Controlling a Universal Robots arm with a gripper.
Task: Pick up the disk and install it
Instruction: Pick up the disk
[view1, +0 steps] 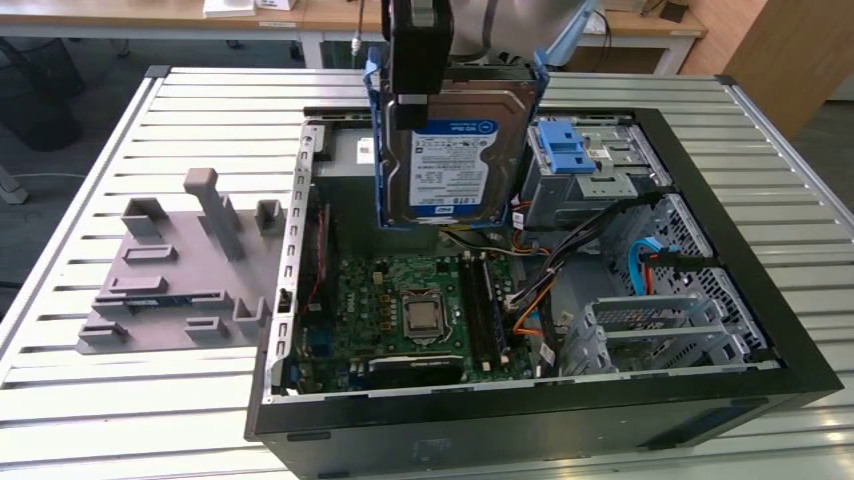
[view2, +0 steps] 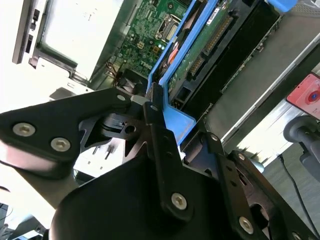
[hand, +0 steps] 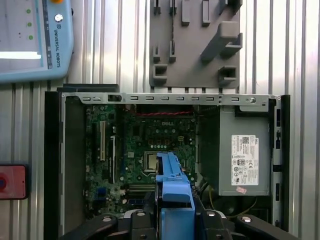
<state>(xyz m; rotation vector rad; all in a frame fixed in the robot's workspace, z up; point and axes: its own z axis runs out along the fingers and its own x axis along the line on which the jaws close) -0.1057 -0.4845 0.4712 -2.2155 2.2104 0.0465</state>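
Above an open computer case (view1: 534, 425) on a slatted metal counter (view1: 120, 400), the disk (view1: 451, 150) is held upright, gripped by the fingers (view2: 162, 145); desks (view1: 134, 14) are seen behind.

Exterior view: bright, even overhead light; table (view1: 107, 400) slats w/ soft sheen, no hard shadows.
Case: computer case (view1: 534, 435) interior dimmer, shade under its walls.
Disk: disk (view1: 454, 150) face evenly lit, mild sheen on metal.
Second wrist view: metal box (view2: 75, 35) & surroundings blown out to white; end effector (view2: 152, 102) body near-black, little detail.
First wrist view: flat, even light; white glare band on pendant screen (hand: 20, 55).
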